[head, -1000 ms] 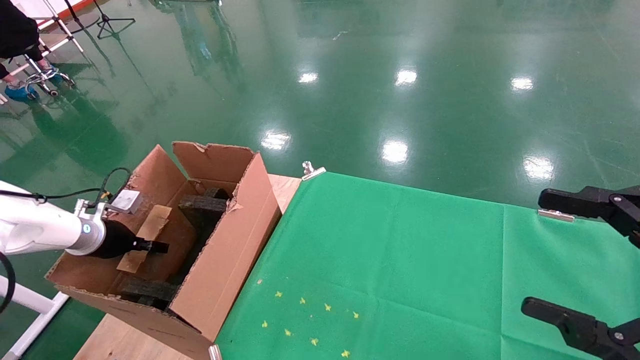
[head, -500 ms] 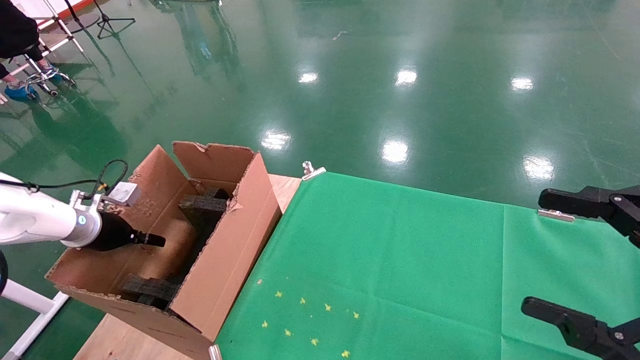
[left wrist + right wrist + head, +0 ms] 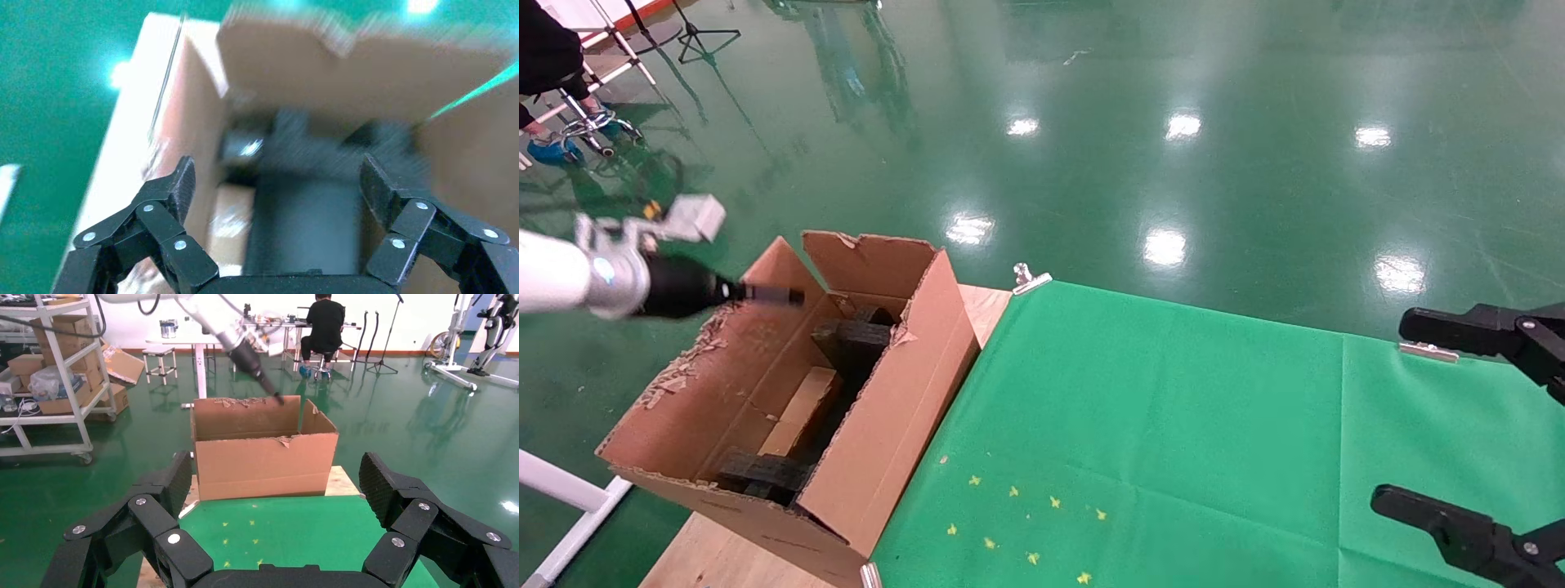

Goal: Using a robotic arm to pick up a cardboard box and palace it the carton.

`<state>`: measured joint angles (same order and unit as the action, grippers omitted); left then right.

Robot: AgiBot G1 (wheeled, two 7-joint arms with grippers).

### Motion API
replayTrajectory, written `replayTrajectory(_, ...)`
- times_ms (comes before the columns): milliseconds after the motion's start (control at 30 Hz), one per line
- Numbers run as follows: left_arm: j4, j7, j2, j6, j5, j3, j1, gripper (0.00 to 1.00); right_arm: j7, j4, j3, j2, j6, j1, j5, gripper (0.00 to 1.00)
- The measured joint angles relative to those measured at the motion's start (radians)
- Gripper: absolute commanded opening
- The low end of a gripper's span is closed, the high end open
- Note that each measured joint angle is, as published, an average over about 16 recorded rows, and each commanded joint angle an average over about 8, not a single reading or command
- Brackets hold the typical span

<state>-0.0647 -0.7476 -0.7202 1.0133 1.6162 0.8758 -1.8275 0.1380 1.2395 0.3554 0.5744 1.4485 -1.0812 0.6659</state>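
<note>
The small brown cardboard box point(image 3: 801, 411) lies inside the carton point(image 3: 891, 408), between the dark foam blocks point(image 3: 852, 341). It also shows in the left wrist view point(image 3: 229, 214). My left gripper point(image 3: 793, 296), on the white arm, is open and empty, raised above the carton's far-left flap. In the left wrist view the left gripper point(image 3: 275, 184) looks down into the carton point(image 3: 343, 79). My right gripper point(image 3: 1392, 412) is open and empty over the right end of the green cloth. In the right wrist view the right gripper point(image 3: 275, 478) faces the carton point(image 3: 263, 459).
The carton stands on the wooden table's left end, beside the green cloth point(image 3: 1173, 425) with small yellow marks point(image 3: 1026, 523). Metal clips point(image 3: 1030, 279) hold the cloth. A white frame point(image 3: 568, 506) stands below left. A seated person point(image 3: 324, 324) and shelves point(image 3: 55, 373) are far behind.
The left gripper let go of the cardboard box, which dropped to the carton floor. The gripper then rose out of the carton to above its far-left flap. The right arm has not moved.
</note>
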Motion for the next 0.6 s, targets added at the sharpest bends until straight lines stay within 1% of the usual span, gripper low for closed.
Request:
replayTrajectory(200,-0.031,-0.071,0.05,0.187,-0.094,-0.059,-0.07,1.0,0.0,0.0,0.0,0.0,0.0,0.0,0.0,1.0)
replayTrajectory(400,-0.028,-0.168,0.084,0.402,-0.198,-0.124,-0.105,1.0,0.0,0.0,0.0,0.0,0.0,0.0,0.0,1.0)
replayTrajectory(600,-0.015,-0.225,0.096,0.532,-0.266,-0.165,-0.105,1.0,0.0,0.0,0.0,0.0,0.0,0.0,0.0,1.0)
